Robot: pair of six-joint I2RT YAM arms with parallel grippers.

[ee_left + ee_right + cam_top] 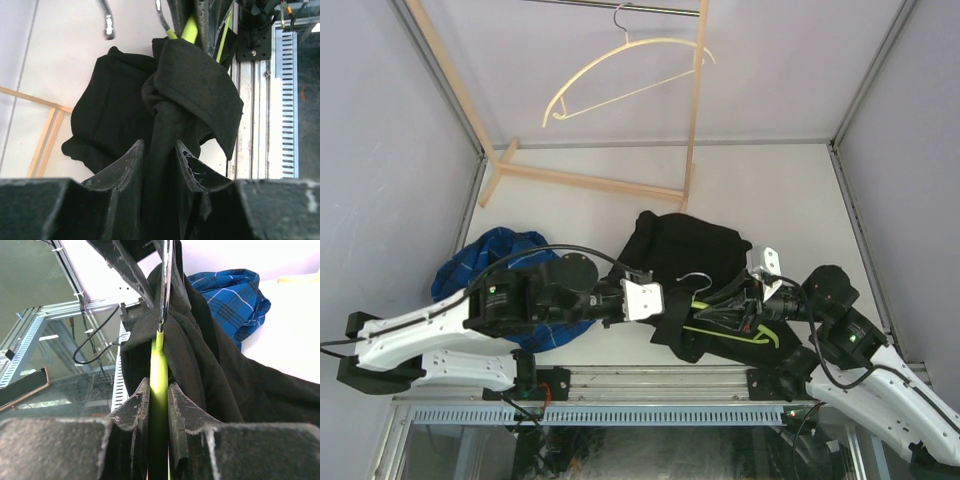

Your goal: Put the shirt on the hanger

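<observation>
The black shirt (pixel 690 250) lies crumpled on the table near the front edge, and part of it drapes over the lime-green hanger (pixel 720 325). My left gripper (pixel 655 300) meets it from the left. In the left wrist view its fingers (pixel 132 165) press on a fold of the shirt (pixel 165 130) hanging between them. My right gripper (pixel 745 305) comes in from the right. The right wrist view shows it shut on the hanger's green arm (pixel 159 365), with shirt cloth (pixel 240 385) beside it. The metal hook (pixel 107 25) sticks out above the cloth.
A blue plaid shirt (pixel 490 265) is bunched under the left arm. At the back, a wooden rack (pixel 590 180) carries a cream hanger (pixel 620 70). The slotted metal rail (pixel 650 380) runs along the near table edge. A phone (pixel 22 387) lies below the table.
</observation>
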